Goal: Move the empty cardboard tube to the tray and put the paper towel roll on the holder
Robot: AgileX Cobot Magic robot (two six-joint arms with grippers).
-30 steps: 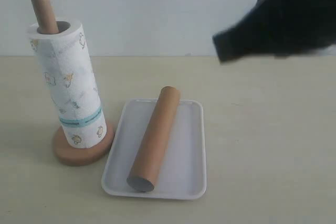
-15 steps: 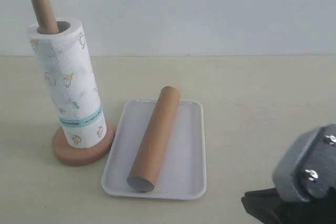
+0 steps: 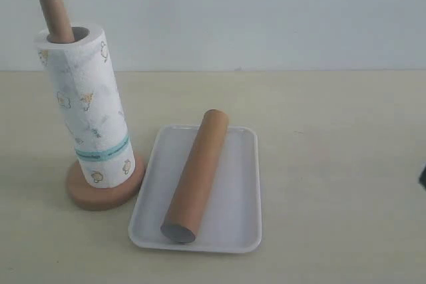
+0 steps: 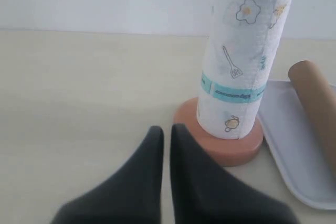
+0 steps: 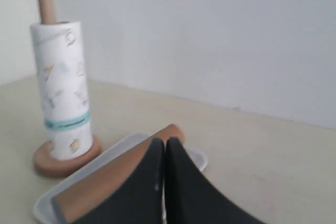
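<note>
At left, the paper towel roll [image 3: 86, 108] sits on the holder [image 3: 100, 197]. At centre, the empty cardboard tube [image 3: 196, 174] lies diagonally in the tray [image 3: 237, 191]. The right arm has left the lower right, so both steps look finished. On the left gripper [image 4: 165, 134] and right gripper [image 5: 164, 144], the jaws are closed and empty.

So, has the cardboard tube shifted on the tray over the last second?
No. The cardboard tube lies at the same slant on the tray, its far end over the back rim, just as far from the holder base.
</note>
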